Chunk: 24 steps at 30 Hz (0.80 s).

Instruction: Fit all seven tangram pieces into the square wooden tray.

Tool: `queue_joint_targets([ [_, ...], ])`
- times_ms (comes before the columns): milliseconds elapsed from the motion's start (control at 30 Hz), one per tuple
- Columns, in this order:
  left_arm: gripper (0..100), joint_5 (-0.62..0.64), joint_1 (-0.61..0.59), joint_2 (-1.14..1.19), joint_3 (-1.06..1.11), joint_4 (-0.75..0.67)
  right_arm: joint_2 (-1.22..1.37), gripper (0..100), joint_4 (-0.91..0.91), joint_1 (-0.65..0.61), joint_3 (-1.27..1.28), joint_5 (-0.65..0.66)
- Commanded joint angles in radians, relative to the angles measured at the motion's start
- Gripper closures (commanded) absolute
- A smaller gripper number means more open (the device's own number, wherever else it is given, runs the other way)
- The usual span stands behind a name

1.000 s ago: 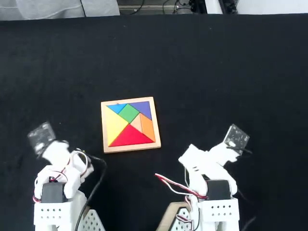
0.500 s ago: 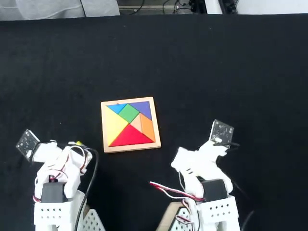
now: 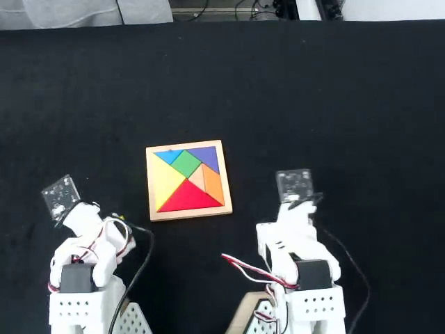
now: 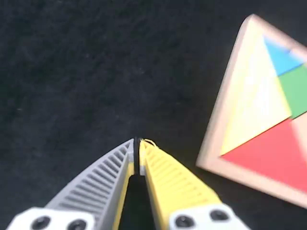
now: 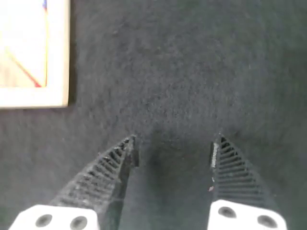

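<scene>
The tray is unmoved, all seven pieces seated. Only the left gripper, closed empty, and right gripper, spread open, are swung about. The task is judged done.

The right gripper hangs over black cloth, its jaws spread wide with nothing between them. A corner of the tray lies well apart.

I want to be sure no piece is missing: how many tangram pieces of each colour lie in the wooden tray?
light blue piece: 1
violet-blue piece: 1
green piece: 1
yellow piece: 1
red piece: 1
orange piece: 1
pale tan piece: 1
Total: 7, all inside the wooden tray.
</scene>
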Motion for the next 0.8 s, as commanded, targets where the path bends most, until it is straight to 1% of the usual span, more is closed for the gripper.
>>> queue_joint_targets([
  [0, 97, -0.379, -0.058, -0.006, 0.018, 0.014, -0.016, 75.3, 0.006, 0.012, -0.002, 0.141],
  [100, 97, -0.565, -0.061, -0.006, 0.019, 0.012, -0.016, 75.3, 0.006, 0.012, -0.002, 0.144],
  [200, 97, -0.658, -0.058, -0.006, 0.019, 0.014, -0.016, 75.3, 0.006, 0.012, -0.002, 0.144],
  [767, 97, -0.669, -0.059, -0.006, 0.019, 0.012, -0.016, 75.3, 0.006, 0.012, -0.002, 0.144],
])
